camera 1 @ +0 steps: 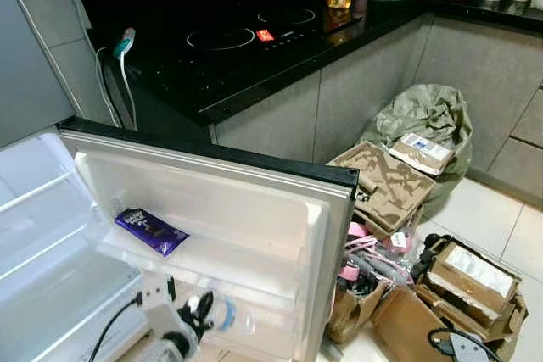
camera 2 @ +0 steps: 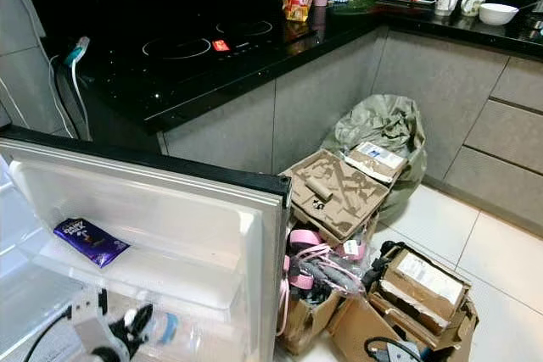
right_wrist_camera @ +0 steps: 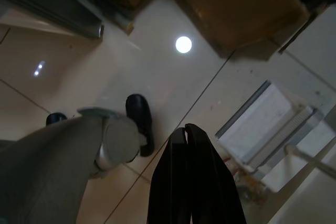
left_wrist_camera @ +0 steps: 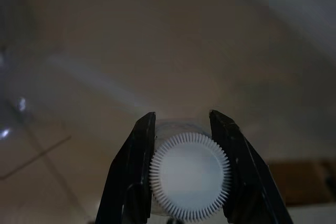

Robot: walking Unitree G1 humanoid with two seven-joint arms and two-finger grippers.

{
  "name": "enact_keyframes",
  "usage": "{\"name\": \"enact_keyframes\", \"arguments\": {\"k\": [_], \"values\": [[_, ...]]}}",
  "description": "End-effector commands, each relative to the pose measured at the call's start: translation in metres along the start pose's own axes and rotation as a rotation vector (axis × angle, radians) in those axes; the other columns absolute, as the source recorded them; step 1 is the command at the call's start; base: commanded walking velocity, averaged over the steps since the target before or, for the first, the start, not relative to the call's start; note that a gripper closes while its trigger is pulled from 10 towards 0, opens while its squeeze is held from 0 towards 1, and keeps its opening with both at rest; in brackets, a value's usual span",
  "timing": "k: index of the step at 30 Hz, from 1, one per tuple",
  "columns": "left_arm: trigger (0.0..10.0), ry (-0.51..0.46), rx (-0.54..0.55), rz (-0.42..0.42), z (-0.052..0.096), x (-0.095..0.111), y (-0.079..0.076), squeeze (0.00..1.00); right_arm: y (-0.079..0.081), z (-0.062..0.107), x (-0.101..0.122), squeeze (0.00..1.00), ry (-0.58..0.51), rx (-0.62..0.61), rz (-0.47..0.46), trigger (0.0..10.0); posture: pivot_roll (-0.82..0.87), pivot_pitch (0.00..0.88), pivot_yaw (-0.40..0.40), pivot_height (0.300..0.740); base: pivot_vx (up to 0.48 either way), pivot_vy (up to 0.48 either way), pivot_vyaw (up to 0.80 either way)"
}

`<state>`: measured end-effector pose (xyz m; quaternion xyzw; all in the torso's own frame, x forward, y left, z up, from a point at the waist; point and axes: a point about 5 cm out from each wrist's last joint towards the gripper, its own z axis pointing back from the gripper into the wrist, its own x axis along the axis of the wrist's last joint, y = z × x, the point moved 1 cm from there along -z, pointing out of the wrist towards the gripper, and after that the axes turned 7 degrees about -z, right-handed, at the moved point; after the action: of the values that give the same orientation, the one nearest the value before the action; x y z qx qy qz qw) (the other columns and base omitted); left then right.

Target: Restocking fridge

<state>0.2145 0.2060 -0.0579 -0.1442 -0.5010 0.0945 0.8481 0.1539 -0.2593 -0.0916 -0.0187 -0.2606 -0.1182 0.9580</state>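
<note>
The fridge door (camera 1: pixel 254 201) stands open in front of me, its white shelves facing up. A purple chocolate bar (camera 1: pixel 151 231) lies on the upper door shelf. Low at the door's lower shelf, my left gripper (camera 1: pixel 197 311) is shut on a clear water bottle (camera 1: pixel 231 315) with a blue label. In the left wrist view its fingers (left_wrist_camera: pixel 137 171) clamp the neck just behind the white ribbed cap (left_wrist_camera: pixel 190 176). My right gripper (right_wrist_camera: pixel 186 128) hangs shut and empty over the tiled floor.
Open cardboard boxes (camera 2: pixel 339 192) and pink cables (camera 2: pixel 310 264) crowd the floor right of the door, with a green bag (camera 2: pixel 382 137) behind. A black hob counter (camera 1: pixel 229 48) runs beyond the door. A white and grey box-like object lies near my right gripper.
</note>
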Motion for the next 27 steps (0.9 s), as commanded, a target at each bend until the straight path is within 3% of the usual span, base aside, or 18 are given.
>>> {"name": "enact_keyframes", "arguments": {"k": [1,7,13,16,27], "values": [[10.0,0.012,0.000,-0.010,0.000,-0.004,-0.004,0.00,0.003,0.000,-0.002,0.00,0.001,0.004,-0.009,10.0,-0.13,0.000,0.023,0.740,0.000,0.000,0.00],[10.0,0.008,0.027,-0.004,0.003,-0.011,-0.006,0.00,0.003,0.000,-0.007,0.00,0.012,0.014,-0.005,10.0,-0.13,0.000,0.023,0.740,0.000,0.000,0.00],[10.0,-0.040,0.015,0.040,-0.004,-0.004,-0.014,0.00,-0.001,0.001,-0.010,0.00,0.025,0.004,0.001,10.0,-0.14,0.000,0.016,0.740,0.000,0.000,0.00],[10.0,-0.055,-0.010,0.054,-0.007,-0.003,-0.020,0.00,-0.005,0.002,-0.012,0.00,0.043,-0.009,0.005,10.0,-0.13,0.000,0.013,0.725,0.000,0.000,0.00],[10.0,-0.105,-0.024,0.050,-0.009,0.005,-0.022,0.00,-0.004,0.002,-0.010,0.00,0.029,-0.004,-0.012,10.0,-0.13,0.000,0.010,0.680,0.000,0.000,0.00]]}}
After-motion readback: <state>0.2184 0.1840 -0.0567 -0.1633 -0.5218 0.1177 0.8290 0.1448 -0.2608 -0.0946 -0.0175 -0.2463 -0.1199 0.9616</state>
